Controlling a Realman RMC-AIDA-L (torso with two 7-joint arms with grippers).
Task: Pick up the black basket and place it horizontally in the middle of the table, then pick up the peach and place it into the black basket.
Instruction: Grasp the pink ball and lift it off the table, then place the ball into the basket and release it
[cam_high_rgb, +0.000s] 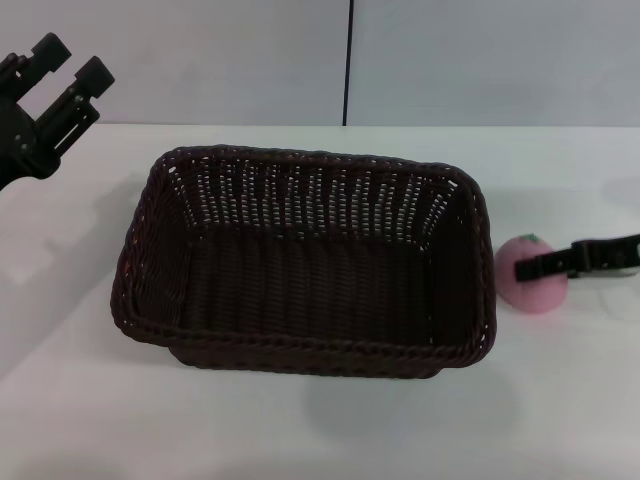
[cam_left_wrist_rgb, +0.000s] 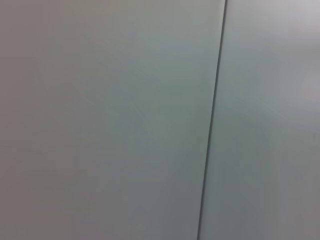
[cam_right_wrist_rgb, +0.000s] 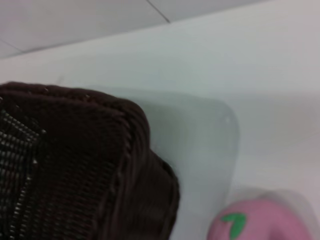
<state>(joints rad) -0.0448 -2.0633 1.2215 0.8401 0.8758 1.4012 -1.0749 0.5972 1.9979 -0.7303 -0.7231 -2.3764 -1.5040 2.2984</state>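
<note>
White table surface fills the foreground of the head view and carries everything else. Black basket sits lengthwise across the middle of it, mouth up, interior bare; placement of the basket reads as complete, so the step in hand is judged to be the peach pick. Peach rests on the table just beside the basket's right end wall, stem spot upward, apart from the wicker.

Right gripper reaches in low from the right edge, its dark finger lying across the peach's upper side; whether the claw is closed on the fruit or merely against it cannot be told. Left gripper is raised at the far left, well clear, fingers spread and holding nothing.

Procedure, as advised:
- Centre the fingers on the peach's widest part; a round toy may squirt out if pinched high
- Lift above the braided rim before traversing left
- Release over the basket floor, not the wall
</note>
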